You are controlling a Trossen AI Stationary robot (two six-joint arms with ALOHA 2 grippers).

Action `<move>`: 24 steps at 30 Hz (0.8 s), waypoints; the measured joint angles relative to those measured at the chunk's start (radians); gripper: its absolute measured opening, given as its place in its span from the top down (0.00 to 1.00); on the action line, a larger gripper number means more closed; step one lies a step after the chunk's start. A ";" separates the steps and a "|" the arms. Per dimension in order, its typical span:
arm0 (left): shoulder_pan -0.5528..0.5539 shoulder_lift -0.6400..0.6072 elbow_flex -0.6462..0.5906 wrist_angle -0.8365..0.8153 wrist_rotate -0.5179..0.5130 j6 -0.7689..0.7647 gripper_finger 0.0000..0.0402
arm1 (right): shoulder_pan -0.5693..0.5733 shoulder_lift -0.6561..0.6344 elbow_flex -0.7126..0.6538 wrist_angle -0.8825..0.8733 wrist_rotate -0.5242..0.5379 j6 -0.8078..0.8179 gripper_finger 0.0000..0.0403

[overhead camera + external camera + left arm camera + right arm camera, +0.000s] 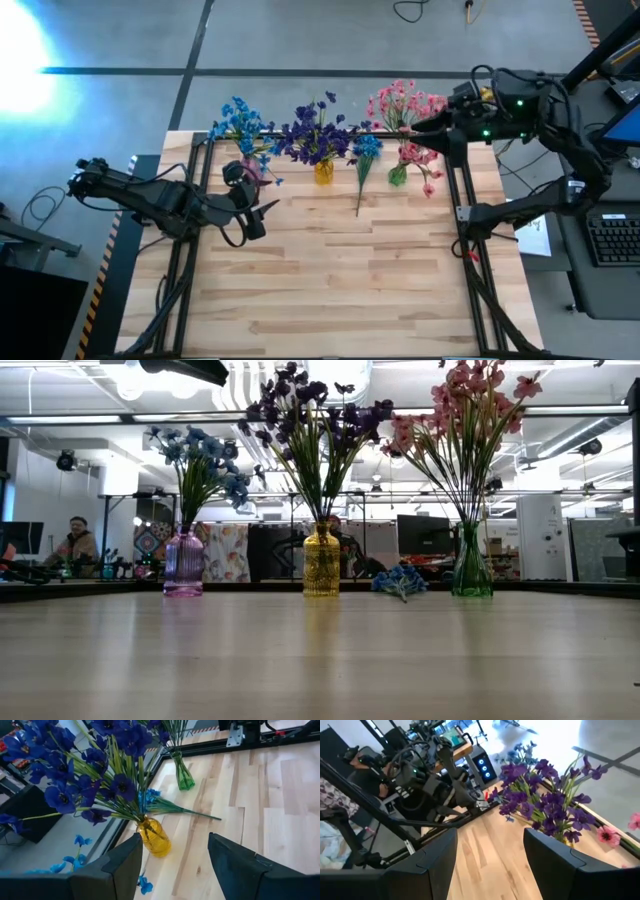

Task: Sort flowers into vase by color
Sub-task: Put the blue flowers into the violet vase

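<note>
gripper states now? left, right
Left gripper: open, holding nothing, near the yellow vase.
Right gripper: open, holding nothing, by the pink flowers.

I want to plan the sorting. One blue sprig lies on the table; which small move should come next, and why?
Probably the left gripper, fingers open and empty, should move toward the blue sprig lying between the yellow vase and green vase; the other flowers already stand in vases.

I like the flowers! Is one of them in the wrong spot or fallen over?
Yes. One blue flower lies flat on the table between the yellow vase and the green vase, while all the others stand in vases.
</note>
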 joint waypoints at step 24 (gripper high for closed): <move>-0.098 0.144 0.000 0.072 0.071 -0.188 0.48 | 0.363 0.016 0.000 -0.355 0.022 0.316 0.46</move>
